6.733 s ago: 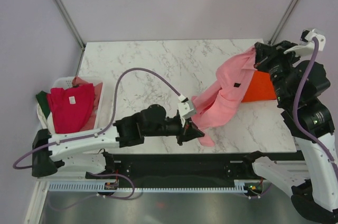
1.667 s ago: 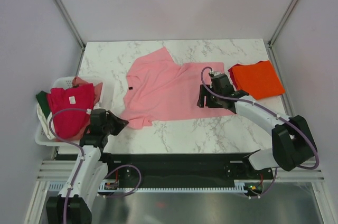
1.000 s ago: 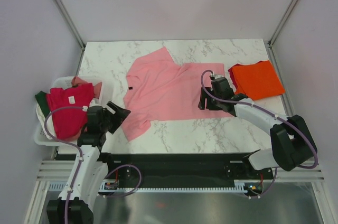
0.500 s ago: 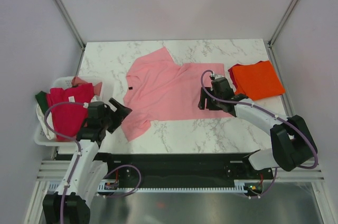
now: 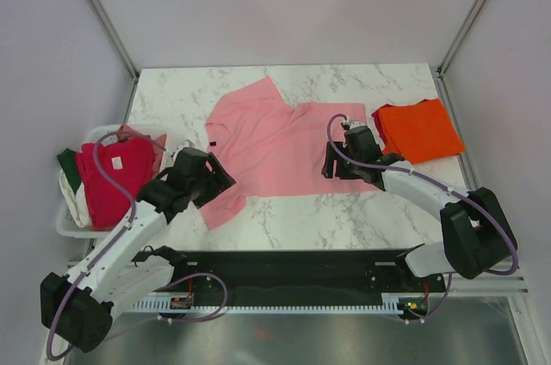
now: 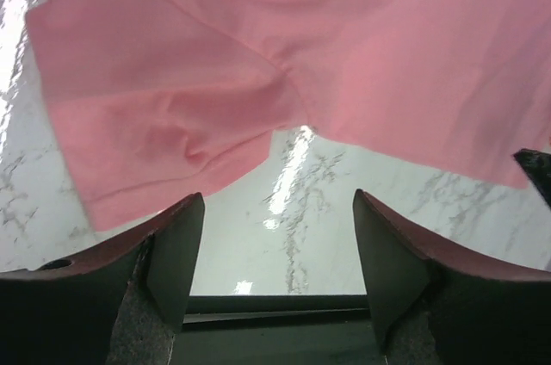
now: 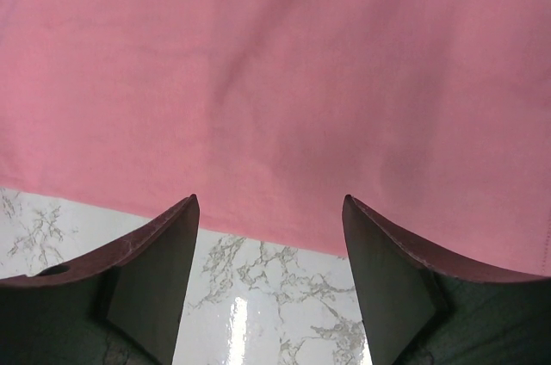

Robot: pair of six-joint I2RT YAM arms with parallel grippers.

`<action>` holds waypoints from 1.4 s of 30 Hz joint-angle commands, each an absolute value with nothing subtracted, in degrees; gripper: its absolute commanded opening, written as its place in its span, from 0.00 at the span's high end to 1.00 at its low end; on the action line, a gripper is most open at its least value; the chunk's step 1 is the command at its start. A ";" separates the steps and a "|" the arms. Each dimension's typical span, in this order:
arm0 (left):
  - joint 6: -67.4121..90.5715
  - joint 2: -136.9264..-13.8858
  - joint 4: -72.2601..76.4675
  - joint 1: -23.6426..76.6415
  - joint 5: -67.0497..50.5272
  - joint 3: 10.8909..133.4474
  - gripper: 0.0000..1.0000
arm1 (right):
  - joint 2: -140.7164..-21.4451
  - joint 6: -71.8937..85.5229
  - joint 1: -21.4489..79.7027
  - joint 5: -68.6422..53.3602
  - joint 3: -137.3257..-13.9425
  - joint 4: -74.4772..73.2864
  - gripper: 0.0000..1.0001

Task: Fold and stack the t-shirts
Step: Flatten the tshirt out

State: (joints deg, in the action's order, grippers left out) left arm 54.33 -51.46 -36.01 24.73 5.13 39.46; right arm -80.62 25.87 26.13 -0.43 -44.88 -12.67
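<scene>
Two arms out, both low over the marble table (image 5: 284,219). Left arm (image 5: 120,231) stretched diagonally from the near-left corner, passing just in front of the white basket (image 5: 65,225), wrist angled toward the middle. Left gripper (image 5: 221,181) at the near sleeve of the pink t-shirt (image 5: 275,145), jaws spread wide with nothing between them (bare marble in the gap, right where sleeve meets body).

Right arm (image 5: 426,186) bent in from the near-right, forearm reaching across toward the centre. Right gripper (image 5: 331,163) over the near edge of the pink t-shirt, close to its right-hand corner. Jaws wide apart here too and holding nothing, with cloth edge and marble showing between the fingers (image 7: 159,270).

Pink t-shirt spread flat mid-table, collar to the left, one sleeve pointing at the far edge. Orange t-shirt (image 5: 419,130) folded on the right, just beside it. Red t-shirt (image 5: 116,177) heaped in the basket over dark green cloth (image 5: 69,161) and cream cloth (image 5: 76,201).

Now the labels: small dark tag (image 5: 209,143) at the pink collar, white tag (image 5: 119,161) on the red t-shirt, both far too small to read.
</scene>
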 commanded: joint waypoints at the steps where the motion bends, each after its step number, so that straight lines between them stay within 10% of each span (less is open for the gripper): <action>1: 62.74 -53.61 -48.94 29.52 15.02 41.04 0.24 | -79.63 25.58 25.84 -1.05 -44.12 -10.81 0.24; 28: 69.97 -66.71 -42.90 26.90 16.96 30.67 0.45 | -75.59 26.01 24.17 -3.60 -40.34 -10.46 0.24; 35: 67.76 -66.80 -40.78 23.91 14.33 30.32 0.60 | -73.39 26.10 23.73 -3.08 -39.73 -12.21 0.24; 42: 65.04 -65.23 -39.02 21.80 12.30 29.53 0.98 | -67.77 25.40 21.28 -0.36 -39.03 -17.22 0.24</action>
State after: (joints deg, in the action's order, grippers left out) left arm 67.29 -65.69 -43.79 22.96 11.81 30.94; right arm -71.07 25.82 22.74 -2.31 -39.77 -14.87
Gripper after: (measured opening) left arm 0.033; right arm 0.760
